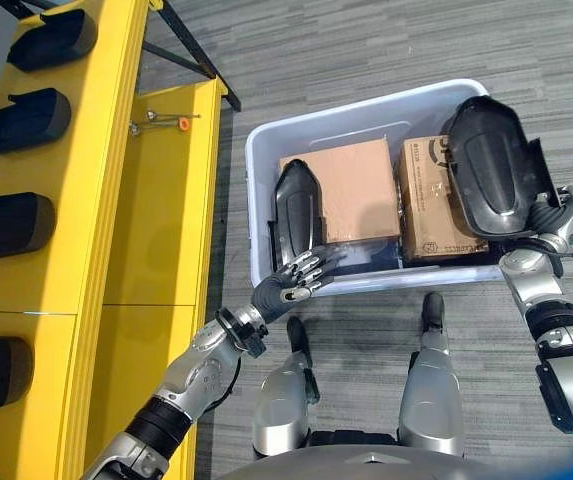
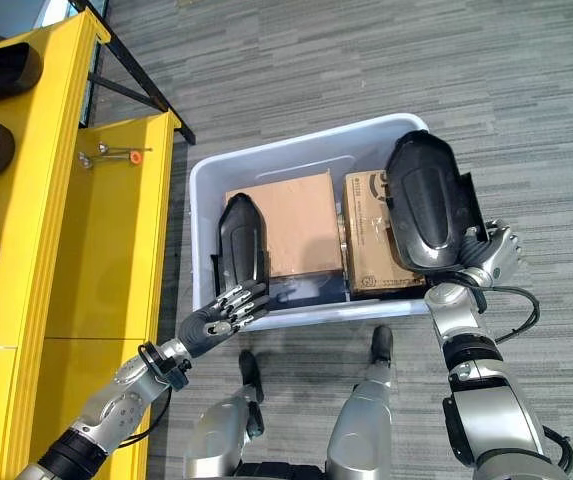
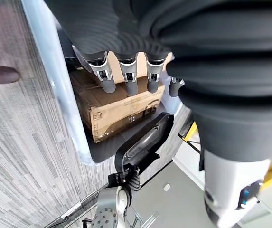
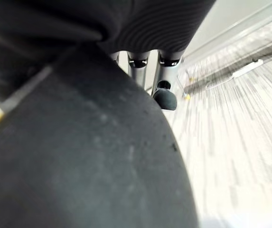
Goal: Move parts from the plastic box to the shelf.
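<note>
A light plastic box [image 1: 366,100] stands on the floor in front of me. My right hand [image 1: 564,215] is shut on a large black moulded part [image 1: 491,165], holding it upright over the box's right end; that part [image 4: 88,156] lies against the palm in the right wrist view. A second black part [image 1: 298,205] leans inside the box at its left end. My left hand [image 1: 291,280] hovers open at the box's near left rim, fingertips just short of that part. The yellow shelf [image 1: 96,200] runs along the left.
Two cardboard boxes [image 1: 351,185] [image 1: 431,210] lie side by side inside the plastic box. Several black parts [image 1: 11,225] sit in a row on the shelf's upper level. Small screws with an orange piece [image 1: 161,123] lie on its lower level. Grey carpet surrounds the box.
</note>
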